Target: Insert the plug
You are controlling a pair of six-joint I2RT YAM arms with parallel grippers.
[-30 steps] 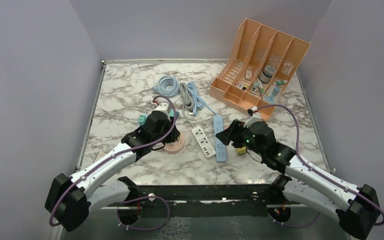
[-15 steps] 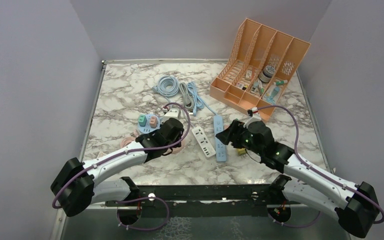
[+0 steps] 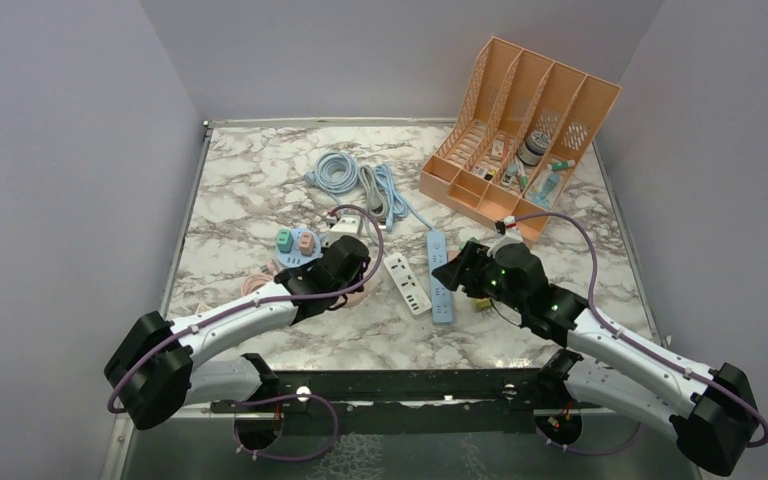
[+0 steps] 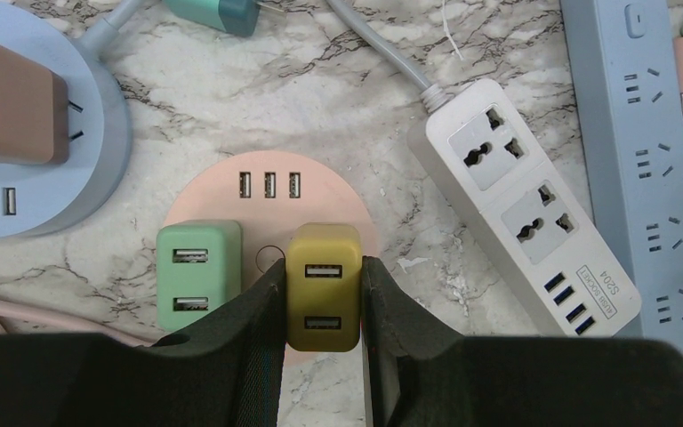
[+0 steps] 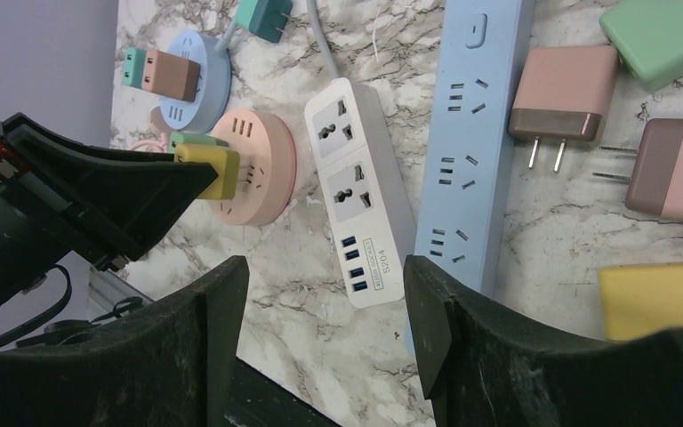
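Note:
My left gripper is shut on a yellow two-port plug, its pads flat against the plug's two sides. The plug is held just above the round pink socket hub, beside a green plug that sits in the same hub. In the top view the left gripper covers most of that hub. The right wrist view shows the yellow plug at the pink hub's left edge. My right gripper hangs open and empty above the near ends of the white strip and blue strip.
A round blue hub with plugs sits left of the pink one. Loose plugs lie by the right arm: a yellow one, pink ones and a green one. Coiled cables and an orange organizer stand at the back.
My left gripper has turned and come down a little with the yellow plug, uncovering the round blue hub, then slowed almost to a stop. The right gripper has barely moved.

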